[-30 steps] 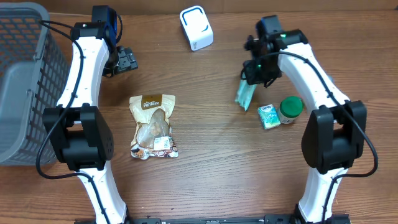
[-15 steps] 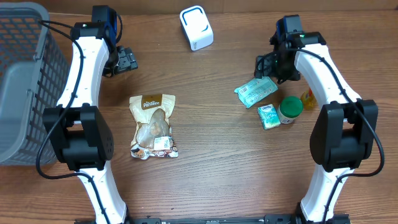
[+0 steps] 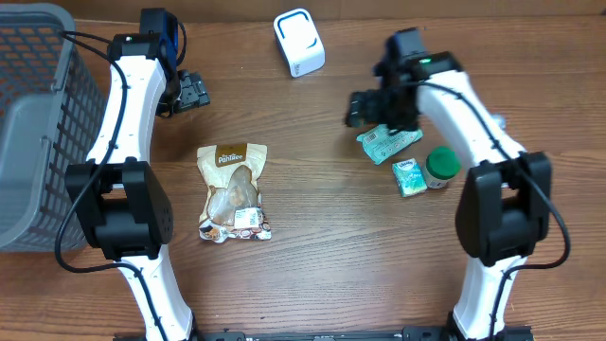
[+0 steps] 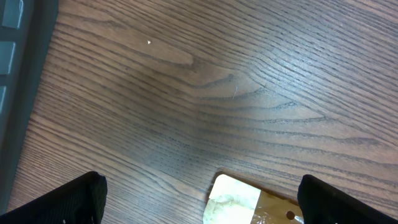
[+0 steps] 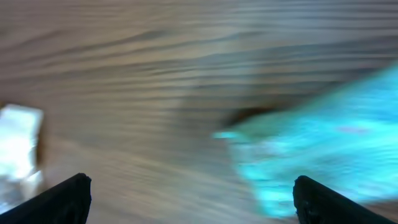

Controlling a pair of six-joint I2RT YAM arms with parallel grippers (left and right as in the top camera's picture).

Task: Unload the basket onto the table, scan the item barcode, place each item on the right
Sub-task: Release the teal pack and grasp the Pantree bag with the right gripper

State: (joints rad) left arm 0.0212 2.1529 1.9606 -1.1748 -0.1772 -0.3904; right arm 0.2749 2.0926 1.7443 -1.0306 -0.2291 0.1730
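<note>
packet: teal | pouch: brown, cream | scanner: white | basket: grey mesh | table: brown woodgrain

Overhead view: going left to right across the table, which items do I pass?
grey plastic mesh basket → brown printed snack pouch → white box-shaped barcode scanner → flat teal packet → green-lidded round jar
</note>
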